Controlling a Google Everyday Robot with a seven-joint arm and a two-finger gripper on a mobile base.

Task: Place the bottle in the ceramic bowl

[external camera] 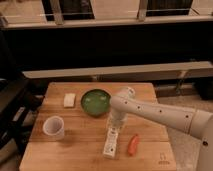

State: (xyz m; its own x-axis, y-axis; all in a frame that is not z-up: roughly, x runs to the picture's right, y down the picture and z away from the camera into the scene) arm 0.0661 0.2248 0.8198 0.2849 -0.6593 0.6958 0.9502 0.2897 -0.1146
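Note:
The white bottle [110, 142] lies on its side on the wooden table [75, 150], pointing away from me, just left of the orange carrot-like thing [133, 144]. The green ceramic bowl [96, 101] stands empty at the back middle of the table. My gripper [116, 121] hangs at the end of the white arm [160, 114], right over the far end of the bottle and just in front of the bowl's right rim. Whether it touches the bottle is hidden.
A white cup [54, 127] stands at the left of the table. A pale block [69, 100] lies left of the bowl. A dark bench [10, 107] runs along the left. A low wall and railing stand behind the table.

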